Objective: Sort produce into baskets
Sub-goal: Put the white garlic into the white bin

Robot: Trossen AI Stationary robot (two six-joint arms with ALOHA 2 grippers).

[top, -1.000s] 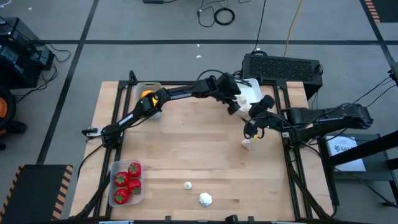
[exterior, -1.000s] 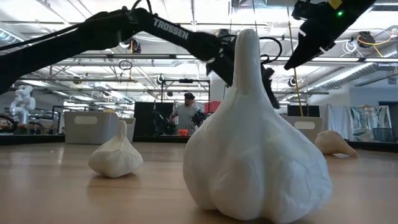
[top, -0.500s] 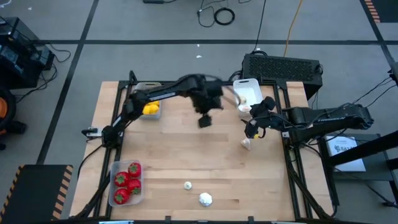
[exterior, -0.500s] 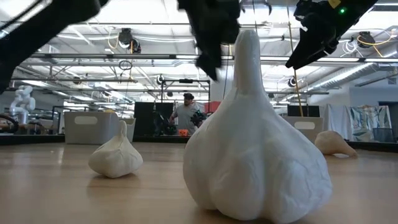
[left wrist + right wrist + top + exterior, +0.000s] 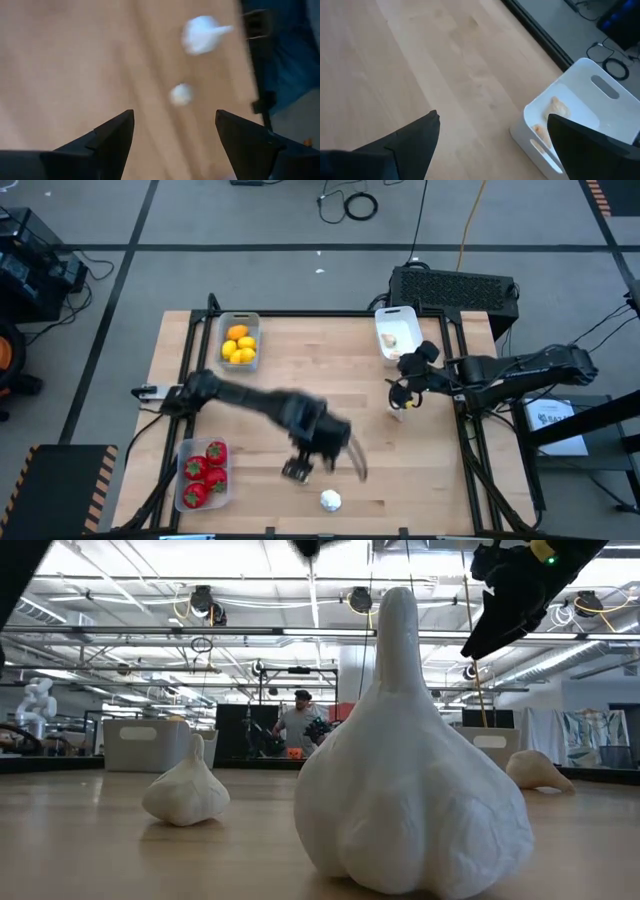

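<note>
High view: a wide bare stretch of table (image 5: 300, 380) is seen mid-board. The left gripper (image 5: 300, 468), fingers spread and empty, is blurred near the front edge beside two garlic bulbs (image 5: 330, 500). The right gripper (image 5: 402, 394), open and empty, hangs over another bulb (image 5: 397, 414) near the right edge. Lemons fill the grey basket (image 5: 240, 325), red pieces the clear basket (image 5: 190, 498), garlic the white basket (image 5: 408, 313). Low view: a large garlic bulb (image 5: 410, 800) is shown whitish, ridged and upright.

Three baskets (image 5: 238, 318), three loose bulbs (image 5: 330, 500)
</note>
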